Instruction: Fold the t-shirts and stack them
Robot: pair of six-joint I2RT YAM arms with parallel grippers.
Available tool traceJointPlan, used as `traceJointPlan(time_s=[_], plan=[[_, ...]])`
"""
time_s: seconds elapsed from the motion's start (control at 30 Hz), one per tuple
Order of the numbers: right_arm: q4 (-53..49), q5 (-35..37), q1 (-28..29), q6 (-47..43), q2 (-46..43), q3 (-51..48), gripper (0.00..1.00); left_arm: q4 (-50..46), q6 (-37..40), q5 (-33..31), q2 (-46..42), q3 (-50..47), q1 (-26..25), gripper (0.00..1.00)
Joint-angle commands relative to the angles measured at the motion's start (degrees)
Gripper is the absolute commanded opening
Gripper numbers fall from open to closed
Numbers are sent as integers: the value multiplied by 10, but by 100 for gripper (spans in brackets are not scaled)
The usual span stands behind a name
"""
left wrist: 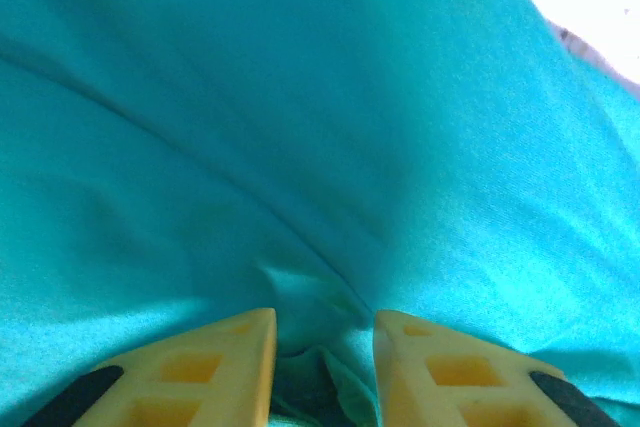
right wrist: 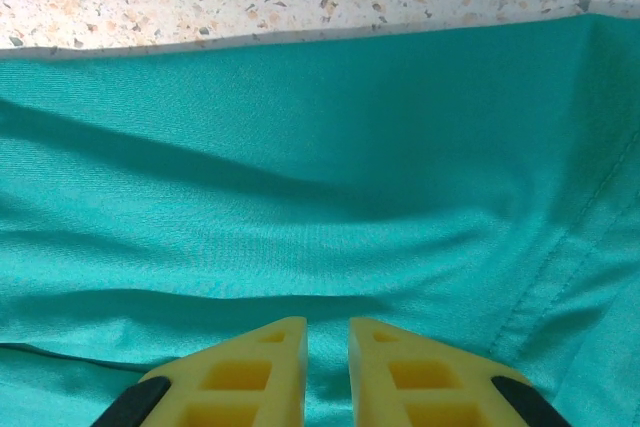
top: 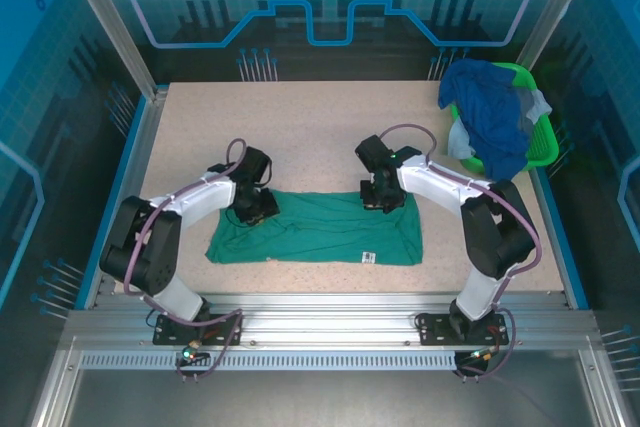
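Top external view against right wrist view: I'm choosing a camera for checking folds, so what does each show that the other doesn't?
Top external adds the left hand, a small white tag and the bright green plastic basket heaped with blue and grey shirts. Right wrist adds the stitched seam. Shared: the teal-green cloth t-shirt, speckled table and right hand.

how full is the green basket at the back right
Full: a heap of t-shirts, royal blue on top, mounds above the rim of the basket and spills over it.
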Motion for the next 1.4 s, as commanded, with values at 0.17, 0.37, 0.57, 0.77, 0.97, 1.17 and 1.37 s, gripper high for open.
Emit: traceJointPlan(time_s=[0.17, 0.37, 0.57, 0.77, 0.97, 1.17, 1.37], plan=[[-3, 0, 5, 7, -12, -6, 19, -51, 1, 19, -48, 0, -27, 1], [-1, 0, 5, 7, -11, -9, 18, -91, -19, 46, -59, -15, -50, 0], [-2, 0, 4, 8, -8, -9, 18, -131, -49, 61, -58, -19, -66, 17], [-3, 1, 3, 9, -10, -11, 18, -101, -78, 142, -51, -39, -73, 23], [-7, 4, 0, 7, -12, -11, 18, -150, -55, 153, -78, -7, -55, 26], [-1, -3, -1, 8, -10, -17, 18, -147, -61, 68, -139, -25, 57, 40], [-4, -3, -1, 6, -3, -13, 18, -54, -62, 117, -79, -47, 53, 28]])
